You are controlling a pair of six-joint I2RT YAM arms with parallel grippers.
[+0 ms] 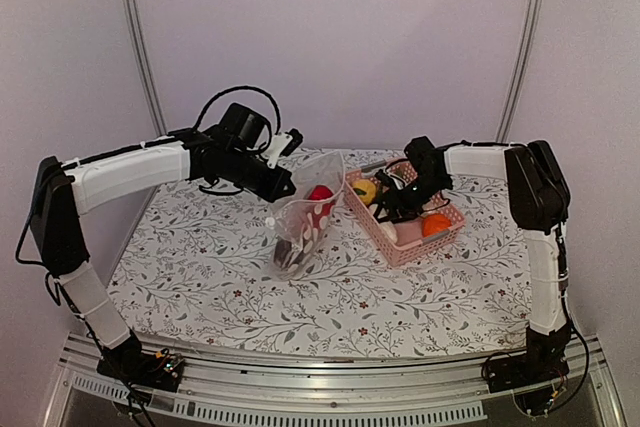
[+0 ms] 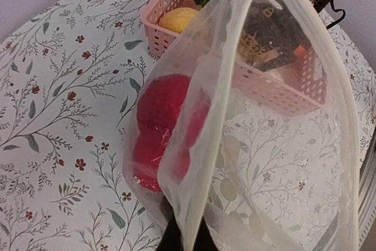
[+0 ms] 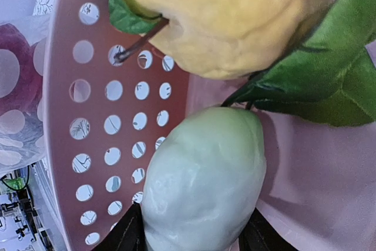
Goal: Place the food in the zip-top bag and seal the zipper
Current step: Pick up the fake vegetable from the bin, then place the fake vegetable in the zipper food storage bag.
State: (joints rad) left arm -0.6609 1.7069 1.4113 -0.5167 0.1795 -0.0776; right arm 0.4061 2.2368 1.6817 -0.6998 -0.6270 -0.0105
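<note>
Limp zip-top bag (image 1: 305,217) is pinched at its rim by the left gripper (image 2: 187,240) | smooth, likely slippery white food (image 3: 202,186) is straddled mid-body by the right gripper (image 3: 191,238), clamp not discernible

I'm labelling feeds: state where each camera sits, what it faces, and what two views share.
Top external: above, behind, looking down at the table; left arm and right arm show.
Left wrist: on left arm, facing the zip-top bag; its fingers pinch the edge.
Right wrist: down in the pink basket; fingers flank a pale piece.
Shared: both wrist views show the basket.
</note>
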